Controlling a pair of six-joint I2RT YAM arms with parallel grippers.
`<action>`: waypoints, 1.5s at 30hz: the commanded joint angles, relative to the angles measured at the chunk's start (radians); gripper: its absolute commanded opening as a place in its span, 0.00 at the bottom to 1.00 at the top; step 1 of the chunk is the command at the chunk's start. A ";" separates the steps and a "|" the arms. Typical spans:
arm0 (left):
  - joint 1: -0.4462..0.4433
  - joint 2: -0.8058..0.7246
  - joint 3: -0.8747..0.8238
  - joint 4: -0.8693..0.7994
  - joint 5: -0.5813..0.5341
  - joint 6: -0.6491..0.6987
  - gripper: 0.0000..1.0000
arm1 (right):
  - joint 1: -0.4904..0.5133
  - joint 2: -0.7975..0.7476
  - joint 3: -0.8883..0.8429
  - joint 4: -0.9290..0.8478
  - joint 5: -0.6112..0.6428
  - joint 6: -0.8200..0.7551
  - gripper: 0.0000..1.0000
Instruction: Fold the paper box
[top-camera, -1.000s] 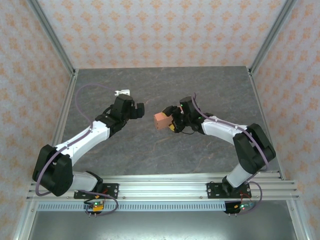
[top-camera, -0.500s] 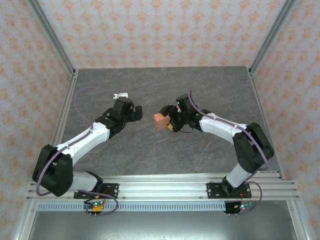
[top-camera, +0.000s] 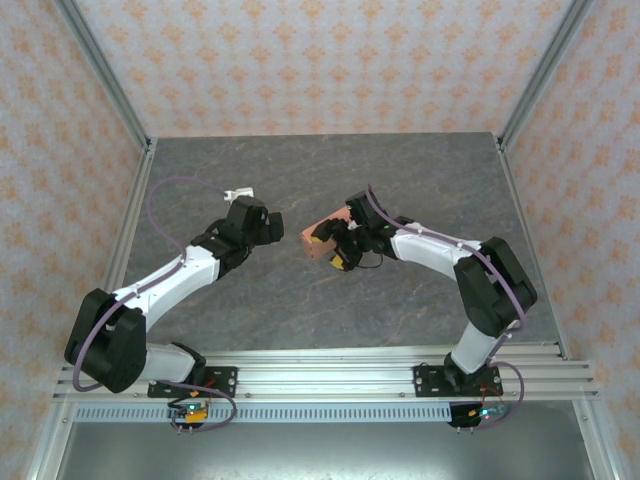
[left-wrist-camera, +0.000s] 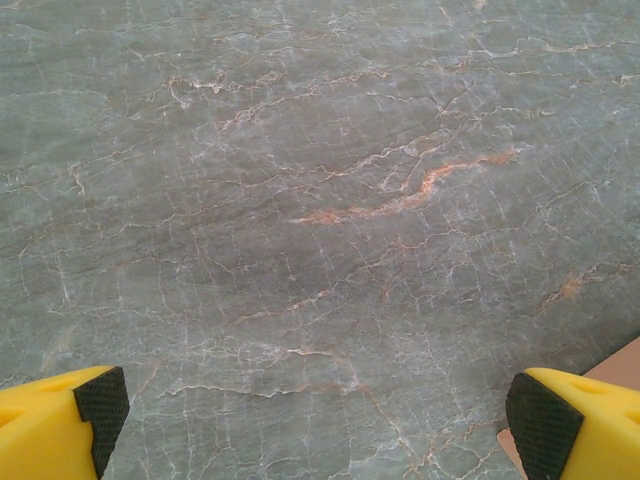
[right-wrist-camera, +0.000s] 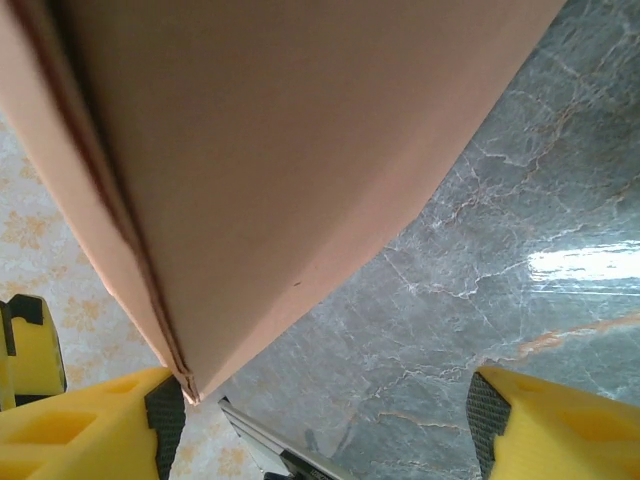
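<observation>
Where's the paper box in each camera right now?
Top camera: paper box just right of centre.
Left wrist: its corner at the lower right edge.
Right wrist: large, across the upper left.
Shared landmark: the grey marble table.

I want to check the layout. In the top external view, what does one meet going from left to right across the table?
left arm shoulder → left gripper → paper box → right arm shoulder

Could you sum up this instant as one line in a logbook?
left gripper: open, empty, over table | right gripper: part open, empty, at paper box | paper box: box-shaped, resting on table
</observation>
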 joint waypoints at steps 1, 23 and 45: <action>0.007 -0.026 -0.017 -0.020 -0.043 -0.022 1.00 | 0.003 -0.013 0.034 -0.088 0.012 -0.033 0.76; 0.007 0.016 -0.007 -0.015 -0.040 -0.035 1.00 | 0.018 0.084 0.016 -0.029 -0.074 0.033 0.76; 0.007 0.040 -0.011 0.031 -0.033 -0.027 1.00 | -0.018 -0.028 0.177 -0.208 0.285 0.059 0.85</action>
